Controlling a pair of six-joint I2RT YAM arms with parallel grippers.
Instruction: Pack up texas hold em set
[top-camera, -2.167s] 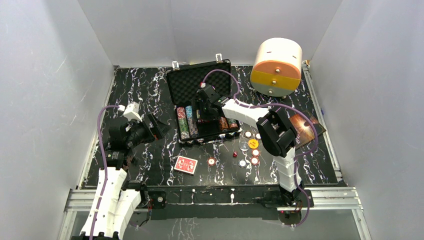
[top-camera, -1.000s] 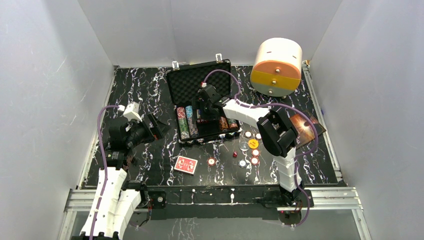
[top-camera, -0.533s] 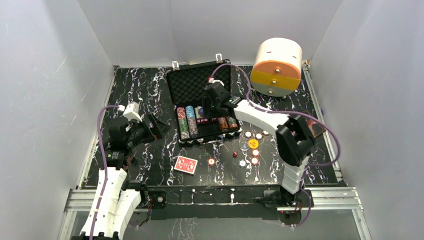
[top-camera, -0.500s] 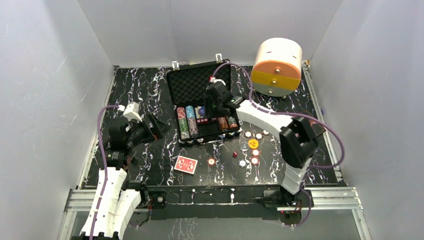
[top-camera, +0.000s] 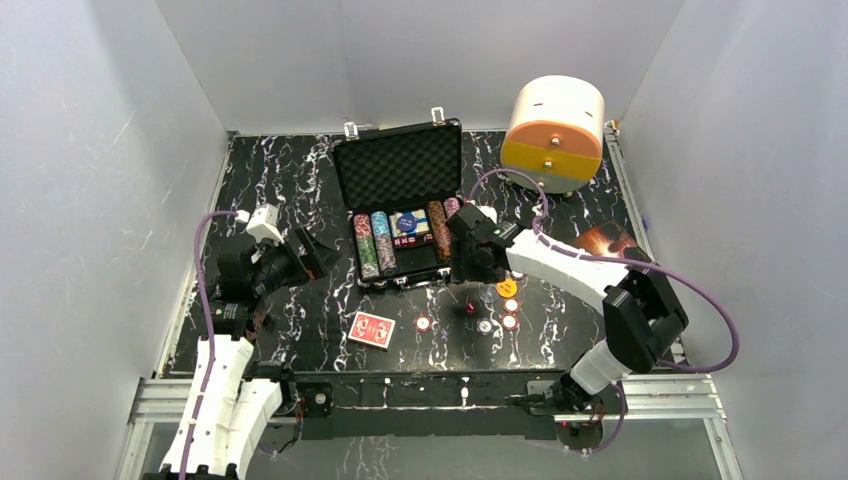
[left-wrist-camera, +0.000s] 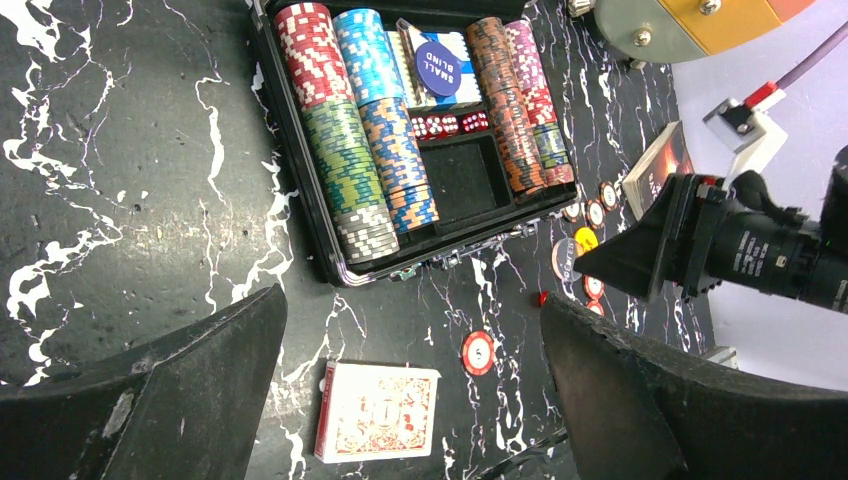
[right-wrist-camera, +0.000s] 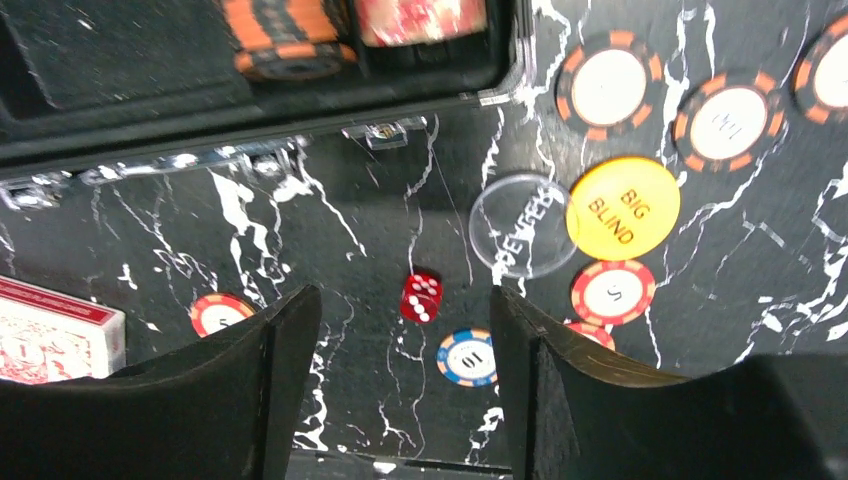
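Observation:
The black briefcase (top-camera: 400, 175) lies open at the table's middle, with rows of striped poker chips (top-camera: 375, 245) and a blue disc (top-camera: 407, 225) in its foam tray. My right gripper (top-camera: 466, 270) hangs open by the case's front right corner (right-wrist-camera: 250, 140). Between its fingers (right-wrist-camera: 400, 320) a small red die (right-wrist-camera: 421, 297) lies on the table, untouched. A yellow disc (right-wrist-camera: 622, 208), a clear disc (right-wrist-camera: 524, 239) and loose chips (right-wrist-camera: 608, 87) lie just right of it. The red-backed card deck (top-camera: 372, 329) lies in front of the case. My left gripper (top-camera: 318, 250) hovers open left of the case, holding nothing.
A white-and-orange drum box (top-camera: 555, 135) stands at the back right. A brown book (top-camera: 605, 240) lies right of the loose chips, behind the right arm. Grey walls close the table on three sides. One chip (top-camera: 423, 323) lies between deck and die.
My right gripper has come out of the case and swung forward and right, over the loose pieces; the case's middle and right chip rows now show. The left arm has not moved.

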